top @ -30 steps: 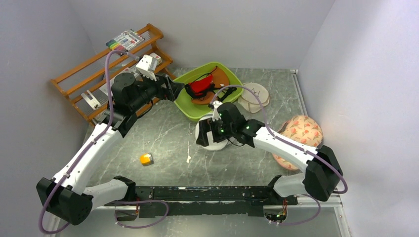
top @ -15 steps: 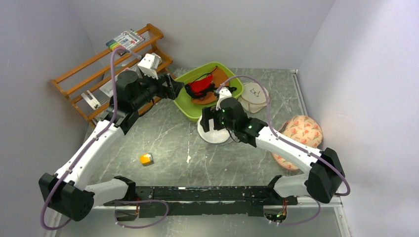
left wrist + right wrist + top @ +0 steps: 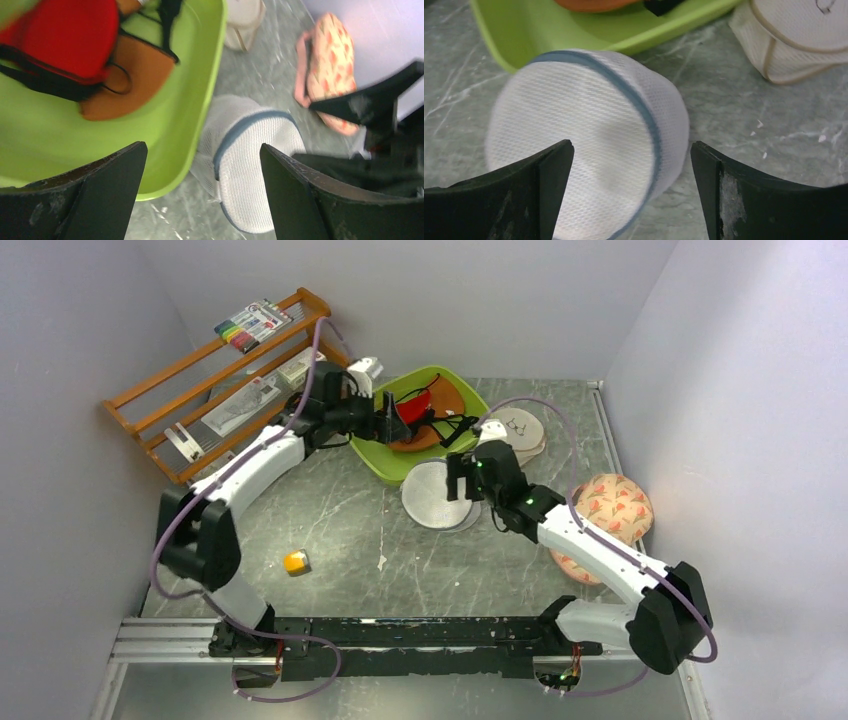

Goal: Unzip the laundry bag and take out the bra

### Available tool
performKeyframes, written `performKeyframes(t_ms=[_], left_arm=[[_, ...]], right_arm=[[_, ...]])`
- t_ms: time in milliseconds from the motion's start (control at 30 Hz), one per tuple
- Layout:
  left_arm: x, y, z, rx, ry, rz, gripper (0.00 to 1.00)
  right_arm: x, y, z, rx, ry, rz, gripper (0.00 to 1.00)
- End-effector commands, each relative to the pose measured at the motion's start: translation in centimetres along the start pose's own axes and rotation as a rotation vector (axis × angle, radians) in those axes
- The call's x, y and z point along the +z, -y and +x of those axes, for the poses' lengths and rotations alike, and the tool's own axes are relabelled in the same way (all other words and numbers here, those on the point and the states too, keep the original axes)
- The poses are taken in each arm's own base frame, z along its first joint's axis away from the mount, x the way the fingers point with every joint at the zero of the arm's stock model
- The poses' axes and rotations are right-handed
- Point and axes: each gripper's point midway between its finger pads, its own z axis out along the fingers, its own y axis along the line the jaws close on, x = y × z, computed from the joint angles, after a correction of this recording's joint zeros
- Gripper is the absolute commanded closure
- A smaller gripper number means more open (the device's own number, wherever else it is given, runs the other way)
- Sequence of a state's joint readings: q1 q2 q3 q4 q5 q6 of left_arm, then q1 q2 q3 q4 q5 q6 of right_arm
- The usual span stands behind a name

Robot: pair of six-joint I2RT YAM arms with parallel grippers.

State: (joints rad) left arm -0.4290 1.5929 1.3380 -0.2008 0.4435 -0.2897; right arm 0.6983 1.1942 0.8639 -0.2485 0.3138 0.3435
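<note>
The laundry bag [image 3: 437,497] is a round white mesh case with a blue-grey rim. It lies closed on the table just in front of the green tray [image 3: 372,462]. My left gripper [image 3: 402,426] hovers open over the tray's near side; in its wrist view the bag [image 3: 255,170] shows between its open fingers [image 3: 90,195]. My right gripper [image 3: 458,480] is open and empty just above the bag's far right edge; the bag [image 3: 584,125] fills its wrist view. The maroon bra is hidden.
The green tray holds a bright red garment [image 3: 408,412] with black straps on an orange-brown piece [image 3: 132,80]. A cream pouch [image 3: 518,433] and a peach floral pouch [image 3: 606,512] lie to the right. A small yellow block [image 3: 296,562] lies front left. A wooden rack [image 3: 200,390] stands at the back left.
My left arm stretched right and forward, bringing its gripper over the green tray. My right gripper drew back to the right off the bag, which now shows uncovered.
</note>
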Motion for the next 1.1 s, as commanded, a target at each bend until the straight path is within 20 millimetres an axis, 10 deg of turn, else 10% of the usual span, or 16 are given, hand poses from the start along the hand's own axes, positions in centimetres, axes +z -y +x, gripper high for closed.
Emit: performKeyframes(t_ms=[0, 333, 1067], left_arm=[[1.4, 4.0, 4.4, -0.142, -0.193, 0.262, 0.05], [4.0, 6.0, 9.3, -0.193, -0.361, 0.333, 0.09], [3.7, 12.4, 11.5, -0.123, -0.443, 0.462, 0.49]], right_arm=[[0.7, 2.4, 1.0, 0.093, -0.040, -0.034, 0.17], [2.8, 2.2, 3.7, 0.152, -0.140, -0.155, 0.60], [6.7, 2.8, -0.2, 0.144, -0.101, -0.173, 0.68]])
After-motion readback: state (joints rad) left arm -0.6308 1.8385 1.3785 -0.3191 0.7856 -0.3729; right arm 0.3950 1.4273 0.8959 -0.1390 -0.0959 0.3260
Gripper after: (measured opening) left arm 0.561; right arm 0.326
